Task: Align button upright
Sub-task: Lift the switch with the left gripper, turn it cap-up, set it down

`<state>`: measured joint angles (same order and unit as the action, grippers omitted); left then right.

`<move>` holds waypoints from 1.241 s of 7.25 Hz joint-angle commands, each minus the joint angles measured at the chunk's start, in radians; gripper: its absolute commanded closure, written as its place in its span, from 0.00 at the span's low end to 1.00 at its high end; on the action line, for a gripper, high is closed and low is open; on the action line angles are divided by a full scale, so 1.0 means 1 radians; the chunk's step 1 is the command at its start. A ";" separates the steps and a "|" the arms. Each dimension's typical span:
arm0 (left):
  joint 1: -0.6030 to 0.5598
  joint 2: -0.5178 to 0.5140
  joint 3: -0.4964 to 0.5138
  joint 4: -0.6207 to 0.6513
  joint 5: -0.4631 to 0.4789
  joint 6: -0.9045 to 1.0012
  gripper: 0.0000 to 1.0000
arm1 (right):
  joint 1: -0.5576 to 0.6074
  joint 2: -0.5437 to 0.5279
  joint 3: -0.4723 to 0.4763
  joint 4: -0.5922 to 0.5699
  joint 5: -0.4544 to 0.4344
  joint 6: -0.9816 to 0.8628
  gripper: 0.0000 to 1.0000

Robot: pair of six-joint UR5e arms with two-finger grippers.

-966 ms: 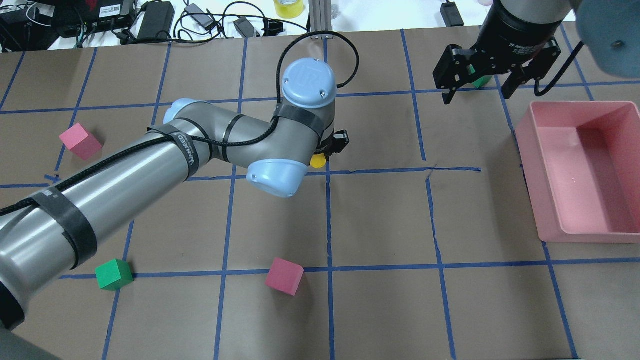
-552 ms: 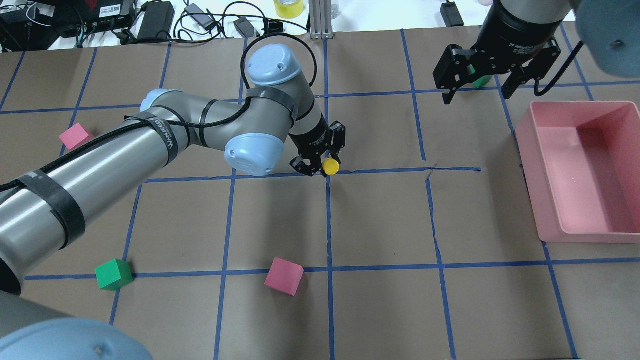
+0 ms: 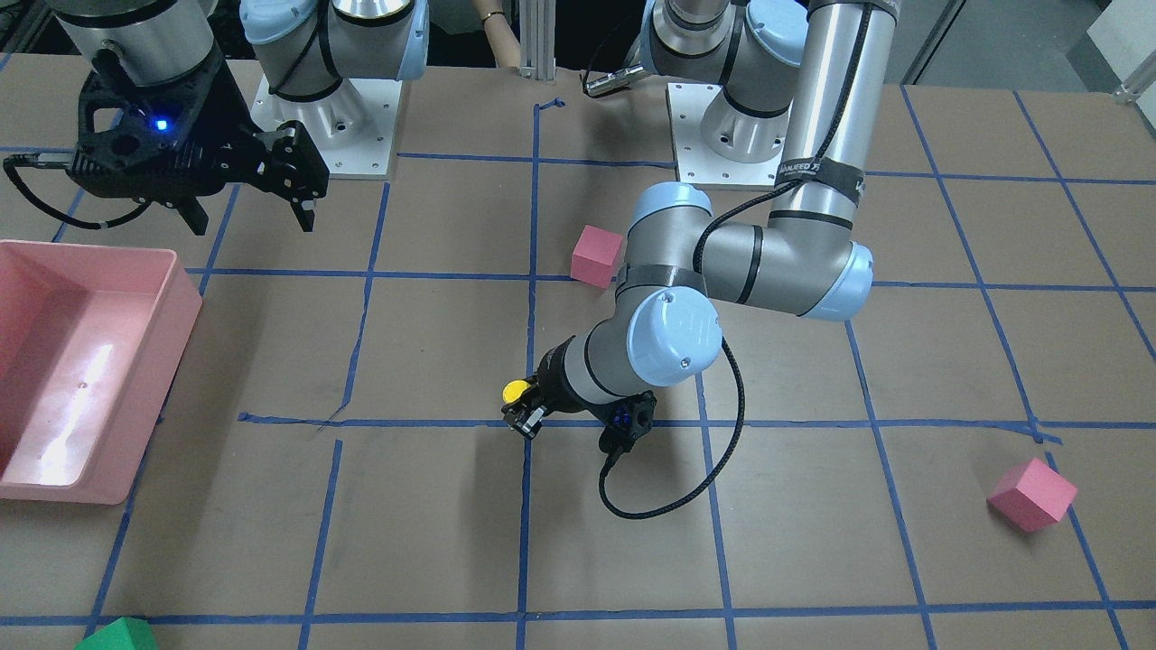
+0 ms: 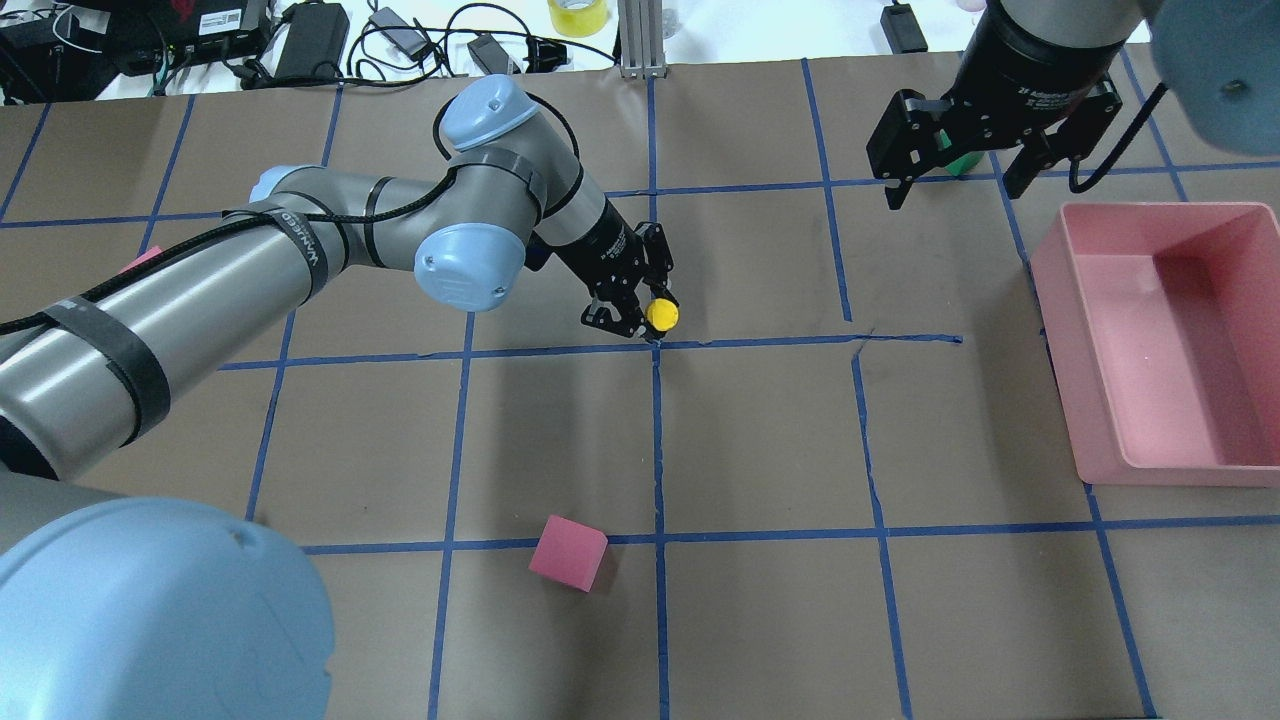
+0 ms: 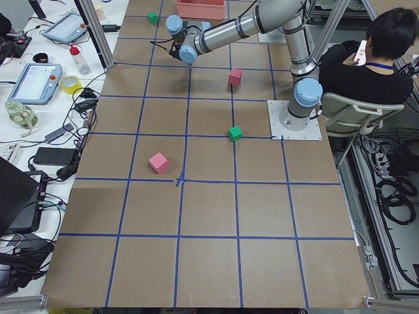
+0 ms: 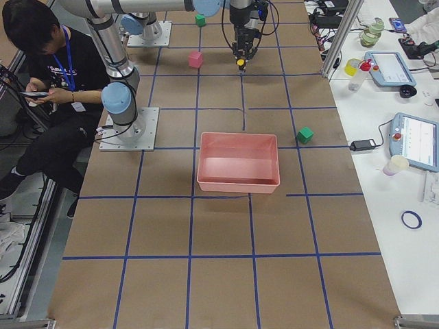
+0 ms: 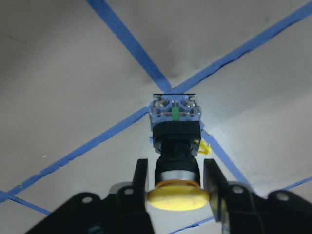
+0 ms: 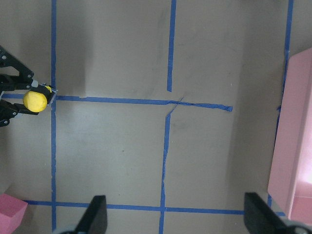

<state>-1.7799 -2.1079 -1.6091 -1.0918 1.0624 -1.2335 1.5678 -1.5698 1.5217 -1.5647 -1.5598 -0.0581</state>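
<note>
The button (image 4: 661, 313) has a round yellow cap, a black body and a grey square base. It sits near the middle of the table, with its base by a blue tape crossing (image 7: 165, 90). My left gripper (image 4: 640, 310) is shut on the button just below the cap, reaching in at a slant from the left. In the left wrist view the fingers (image 7: 140, 175) clamp the silvery collar of the button (image 7: 175, 141), cap toward the camera. The button also shows in the front view (image 3: 516, 391) and the right wrist view (image 8: 35, 100). My right gripper (image 4: 950, 165) is open and empty at the far right.
A pink bin (image 4: 1150, 212) stands at the right edge. One pink cube (image 4: 568, 552) lies near the front centre, another (image 3: 1031, 494) far to my left. A green cube (image 4: 962, 162) sits behind the right gripper and another (image 5: 235, 133) near my left base. Cables lie along the far edge.
My left wrist has swung back and to the left, so the gripper now slants in toward the button instead of standing over it. The button stays held at the crossing. The right arm has not moved.
</note>
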 commanded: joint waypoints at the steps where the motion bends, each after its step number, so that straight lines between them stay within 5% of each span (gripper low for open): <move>1: 0.002 -0.029 0.014 -0.002 -0.024 -0.040 0.49 | 0.000 0.001 0.000 0.000 0.000 0.000 0.00; 3: 0.011 -0.029 0.003 -0.003 -0.022 -0.040 0.44 | 0.000 0.001 0.000 0.000 0.000 0.000 0.00; 5: 0.017 -0.020 0.014 -0.006 -0.019 -0.037 0.00 | 0.000 0.001 0.000 0.000 0.000 0.000 0.00; 8: 0.077 0.073 0.087 -0.020 0.013 0.081 0.00 | 0.000 0.001 0.000 0.000 0.000 0.000 0.00; 9: 0.071 0.125 0.109 -0.055 0.130 0.151 0.00 | 0.000 0.001 0.000 0.000 0.000 0.000 0.00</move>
<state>-1.7126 -2.0439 -1.5318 -1.1168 1.0911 -1.1701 1.5677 -1.5693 1.5219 -1.5647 -1.5601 -0.0583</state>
